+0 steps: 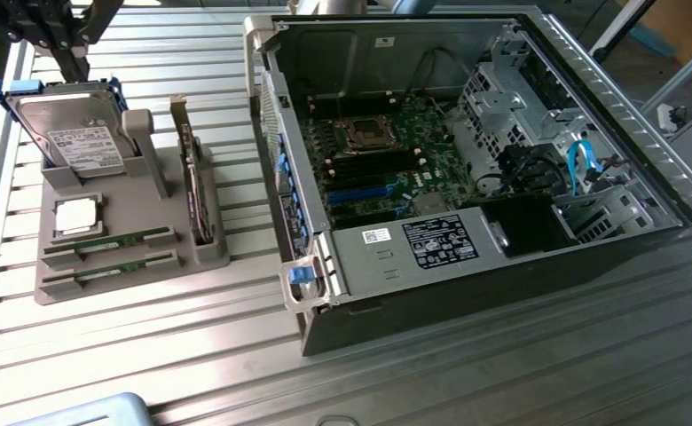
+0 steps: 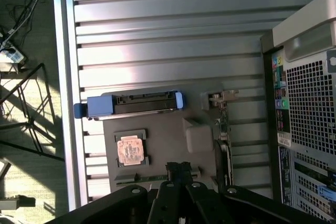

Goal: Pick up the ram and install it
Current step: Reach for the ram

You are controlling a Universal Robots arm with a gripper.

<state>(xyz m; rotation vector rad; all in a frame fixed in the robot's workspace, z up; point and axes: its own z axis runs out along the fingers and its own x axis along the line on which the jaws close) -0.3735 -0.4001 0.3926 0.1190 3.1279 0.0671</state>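
Hovering over the far end of the grey holder tray, the gripper is well apart from the sticks. Jaws closed together, nothing between them.

Position of the ram: seated on edge in a slot at the tray's near end in the exterior view, just beside the CPU. The second stick sits in the parallel slot next to it. The hard drive stands at the tray's far end, and the expansion card stands along the tray's side on the exterior view's right. The open computer case lies on the exterior view's right, motherboard exposed.

Handling, as judged: the ram is likely light, thin and stiff, with smooth faces that could slip and chips that dislike pinching. The slot appears to leave only the upper edge free. Best hold is probably across the two flat faces at mid-length, so the stick hangs level.
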